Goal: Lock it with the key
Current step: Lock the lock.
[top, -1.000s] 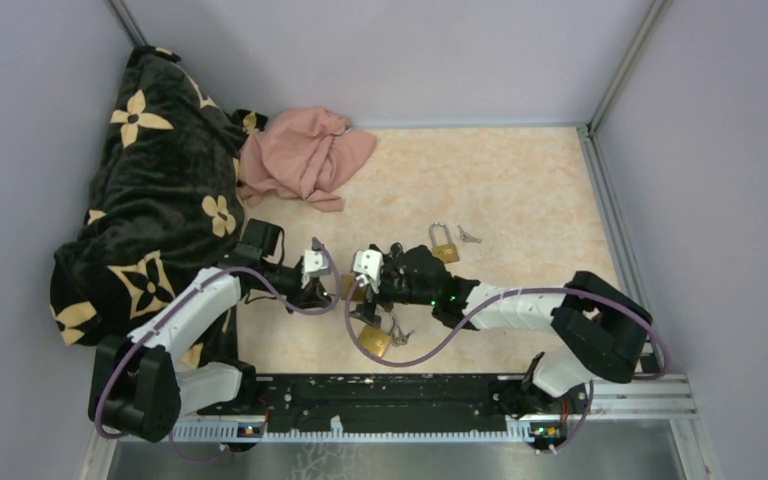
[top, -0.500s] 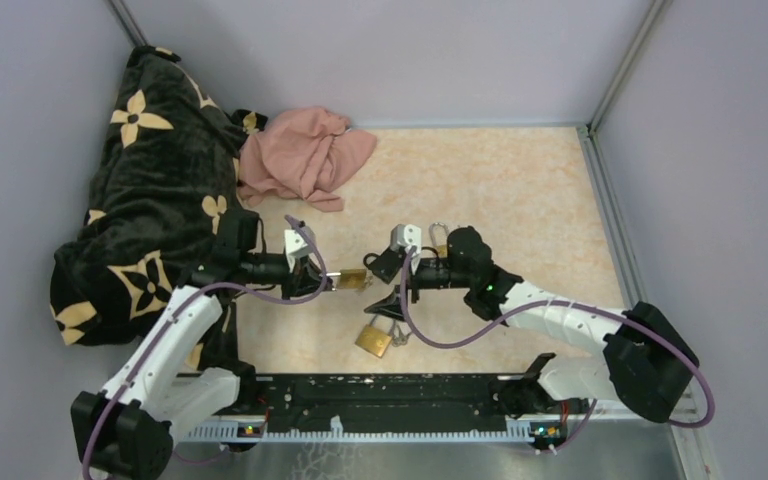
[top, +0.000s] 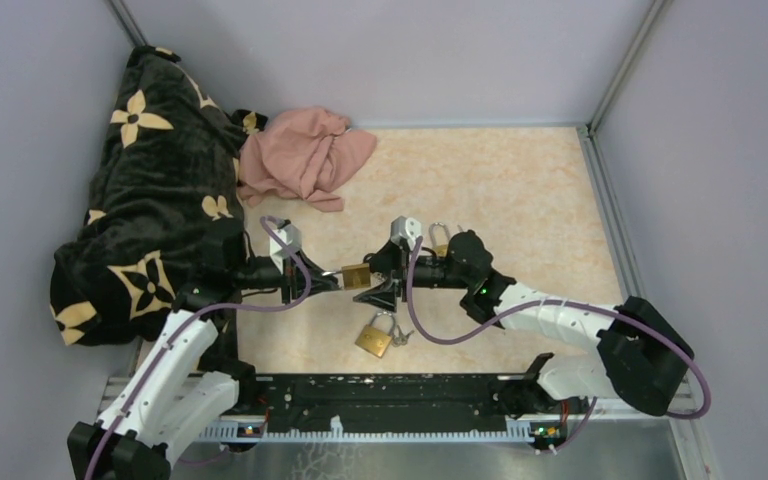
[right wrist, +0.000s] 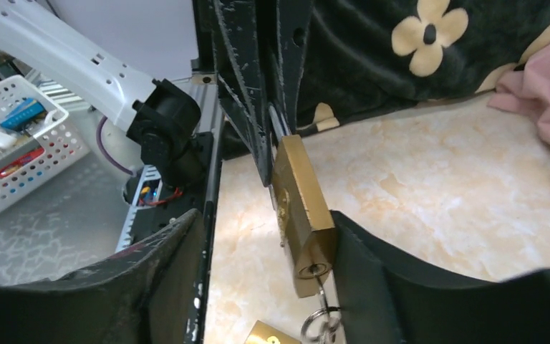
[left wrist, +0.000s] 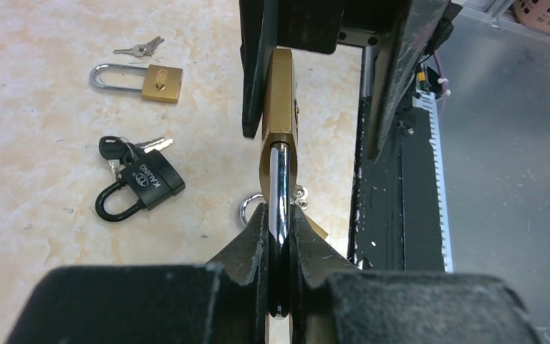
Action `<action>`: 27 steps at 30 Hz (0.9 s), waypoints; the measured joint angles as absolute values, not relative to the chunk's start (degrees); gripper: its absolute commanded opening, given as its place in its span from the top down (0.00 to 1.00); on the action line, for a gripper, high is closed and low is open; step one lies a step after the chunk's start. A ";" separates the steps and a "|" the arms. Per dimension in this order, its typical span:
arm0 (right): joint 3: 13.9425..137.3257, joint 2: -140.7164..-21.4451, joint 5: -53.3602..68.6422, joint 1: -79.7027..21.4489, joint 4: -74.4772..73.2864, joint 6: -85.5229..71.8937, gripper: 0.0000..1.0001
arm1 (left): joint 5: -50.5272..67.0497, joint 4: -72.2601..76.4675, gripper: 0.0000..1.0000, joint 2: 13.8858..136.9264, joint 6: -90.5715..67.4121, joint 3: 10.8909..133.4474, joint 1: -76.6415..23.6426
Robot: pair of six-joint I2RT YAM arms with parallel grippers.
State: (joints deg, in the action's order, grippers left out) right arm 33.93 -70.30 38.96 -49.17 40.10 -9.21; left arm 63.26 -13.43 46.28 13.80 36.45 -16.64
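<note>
Firmly, the left hand (top: pixel 330 279) pinches the brass padlock (top: pixel 356 275) by its shackle, the right hand (top: pixel 381 281) closing around it.

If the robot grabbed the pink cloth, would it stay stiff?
Probably not: the pink cloth lies crumpled in soft folds, so it would likely droop when lifted. It looks thin, so it is probably light. Pushed, it would likely bunch up rather than slide.
</note>
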 measured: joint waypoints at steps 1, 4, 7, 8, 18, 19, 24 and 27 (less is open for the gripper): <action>34.09 -71.00 38.89 -49.28 40.36 -9.67 0.48 | 63.53 -12.95 1.00 46.26 13.10 36.23 -16.64; 34.68 -72.84 38.92 -49.34 41.12 -11.14 0.59 | 64.25 -11.31 1.00 45.89 11.60 35.81 -16.64; 34.96 -74.00 39.00 -49.36 41.85 -12.43 0.66 | 65.10 -9.39 1.00 45.43 10.11 35.55 -16.67; 34.96 -74.22 39.09 -49.36 42.19 -12.97 0.67 | 65.41 -8.82 1.00 45.34 9.80 35.42 -16.67; 34.96 -76.75 41.19 -49.21 47.97 -18.70 1.00 | 67.51 -4.10 1.00 44.91 6.76 33.41 -16.60; 34.96 -76.77 41.23 -49.21 48.10 -19.03 1.00 | 67.61 -3.68 1.00 44.84 6.48 33.32 -16.60; 34.94 -76.75 41.45 -48.77 48.47 -20.69 1.00 | 67.59 -0.84 0.46 44.47 4.16 32.34 -16.60; 34.83 -76.64 41.28 -47.81 48.07 -22.28 1.00 | 67.61 1.19 0.41 44.07 2.17 32.12 -16.62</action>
State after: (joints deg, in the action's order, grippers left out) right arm 34.83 -76.64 41.28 -47.81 48.07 -22.28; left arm 67.61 1.19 44.07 2.17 32.12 -16.62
